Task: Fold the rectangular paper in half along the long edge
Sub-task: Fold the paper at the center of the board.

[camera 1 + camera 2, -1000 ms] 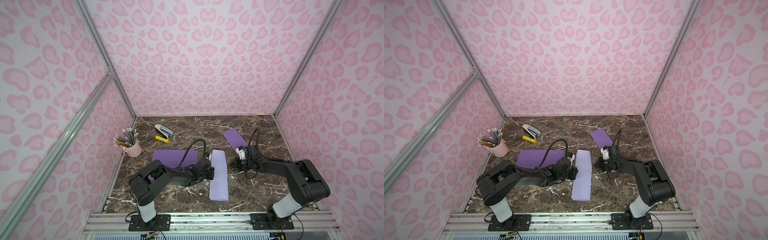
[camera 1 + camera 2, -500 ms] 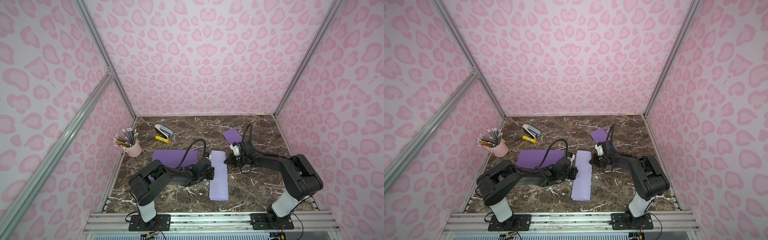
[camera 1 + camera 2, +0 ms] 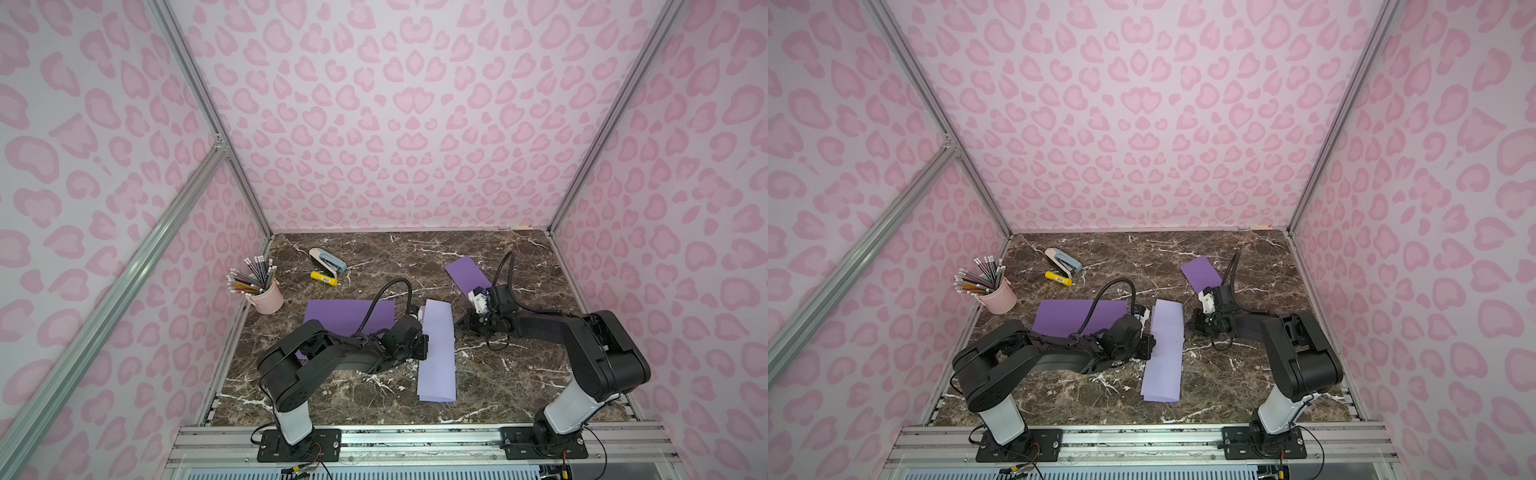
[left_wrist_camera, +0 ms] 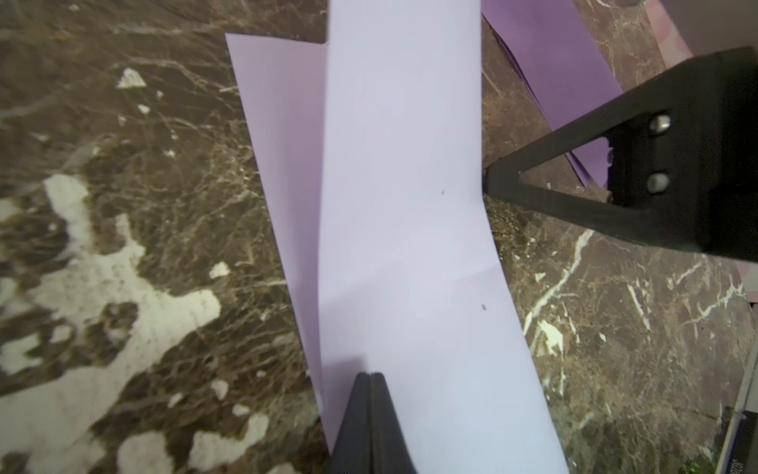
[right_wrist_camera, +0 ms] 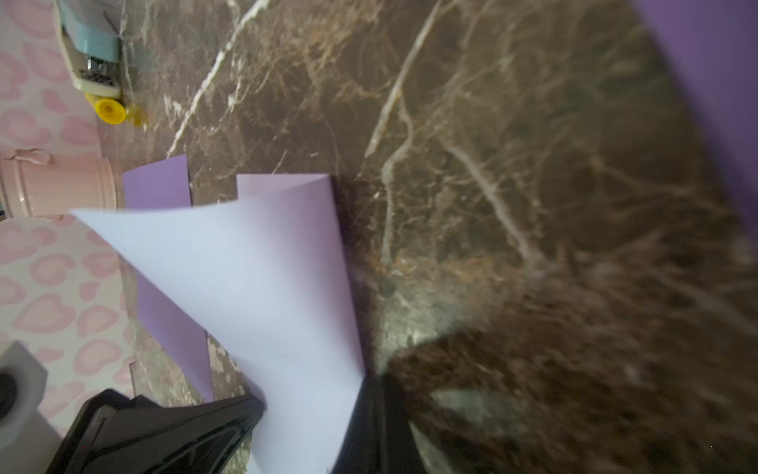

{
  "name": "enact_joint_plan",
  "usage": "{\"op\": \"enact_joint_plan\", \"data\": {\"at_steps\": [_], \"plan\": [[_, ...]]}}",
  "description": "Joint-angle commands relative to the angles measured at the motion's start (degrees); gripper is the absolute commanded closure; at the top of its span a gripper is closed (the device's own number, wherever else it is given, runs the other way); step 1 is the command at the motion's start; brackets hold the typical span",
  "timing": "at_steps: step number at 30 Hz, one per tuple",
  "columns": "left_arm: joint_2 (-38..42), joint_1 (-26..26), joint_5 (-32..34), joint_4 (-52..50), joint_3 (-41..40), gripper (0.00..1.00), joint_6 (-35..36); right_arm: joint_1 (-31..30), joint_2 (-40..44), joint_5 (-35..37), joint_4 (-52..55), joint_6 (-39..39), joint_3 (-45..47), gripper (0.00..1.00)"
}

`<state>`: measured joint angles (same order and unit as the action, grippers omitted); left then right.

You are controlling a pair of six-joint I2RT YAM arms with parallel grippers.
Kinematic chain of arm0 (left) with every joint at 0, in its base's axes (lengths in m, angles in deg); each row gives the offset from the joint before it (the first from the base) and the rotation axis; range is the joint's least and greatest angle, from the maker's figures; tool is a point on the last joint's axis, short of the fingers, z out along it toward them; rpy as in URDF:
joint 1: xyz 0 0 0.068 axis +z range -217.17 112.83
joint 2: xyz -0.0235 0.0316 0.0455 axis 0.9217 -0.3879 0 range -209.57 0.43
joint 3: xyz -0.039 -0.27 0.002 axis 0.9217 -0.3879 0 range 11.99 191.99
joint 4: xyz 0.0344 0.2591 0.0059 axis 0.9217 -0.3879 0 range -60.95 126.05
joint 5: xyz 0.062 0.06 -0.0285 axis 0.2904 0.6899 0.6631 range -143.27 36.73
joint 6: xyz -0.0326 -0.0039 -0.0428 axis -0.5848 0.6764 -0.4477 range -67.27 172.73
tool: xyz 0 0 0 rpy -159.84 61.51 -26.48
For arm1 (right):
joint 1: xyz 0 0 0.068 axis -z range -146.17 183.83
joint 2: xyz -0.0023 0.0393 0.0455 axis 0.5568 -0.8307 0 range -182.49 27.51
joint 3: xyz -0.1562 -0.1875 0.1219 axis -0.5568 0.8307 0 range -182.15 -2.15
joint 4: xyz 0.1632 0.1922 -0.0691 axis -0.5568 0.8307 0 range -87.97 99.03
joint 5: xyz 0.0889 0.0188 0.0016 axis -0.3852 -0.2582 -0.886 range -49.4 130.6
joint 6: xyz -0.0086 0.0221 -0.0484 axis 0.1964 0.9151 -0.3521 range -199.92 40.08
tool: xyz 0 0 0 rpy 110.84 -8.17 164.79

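Left wrist view: right tool (image 4: 491,180), pressed together, has moved in against the edge of the folded paper (image 4: 402,213); left tool (image 4: 371,379), likewise closed, pins it. Creasing seems next.

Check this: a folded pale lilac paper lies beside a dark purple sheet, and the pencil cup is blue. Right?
No: the pencil cup is pink, not blue, as both top views show. The folded pale lilac paper does lie beside a dark purple sheet.
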<state>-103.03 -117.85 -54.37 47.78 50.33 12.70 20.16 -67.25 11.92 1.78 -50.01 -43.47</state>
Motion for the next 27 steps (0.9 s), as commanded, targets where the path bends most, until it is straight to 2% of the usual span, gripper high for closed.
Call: {"op": "enact_joint_plan", "data": {"at_steps": [1,6,11,16,22,27], "plan": [[-0.87,0.02,0.47,-13.65,-0.93,0.96,0.49,-1.25,1.71,0.85,4.1,-1.23,-3.19,1.0],[-1.45,-0.05,0.24,-13.52,-0.56,0.96,0.51,-4.13,0.07,-0.06,4.47,-1.02,-7.92,1.0],[-1.09,-0.08,0.19,-13.88,-0.44,0.96,0.63,-4.13,-5.3,2.08,4.06,-0.86,-9.69,1.0],[-0.78,-0.05,0.49,-14.16,-0.47,0.96,0.83,-2.05,-7.98,3.18,2.39,-1.08,-7.39,1.0],[-0.43,-0.07,0.49,-14.13,-0.75,0.96,0.92,3.03,-6.63,6.96,4.06,-3.2,-4.37,1.0],[-0.6,-0.11,0.49,-14.28,-0.73,0.96,0.95,3.8,-4.05,3.19,4.48,-3.78,-4.88,1.0]]}}
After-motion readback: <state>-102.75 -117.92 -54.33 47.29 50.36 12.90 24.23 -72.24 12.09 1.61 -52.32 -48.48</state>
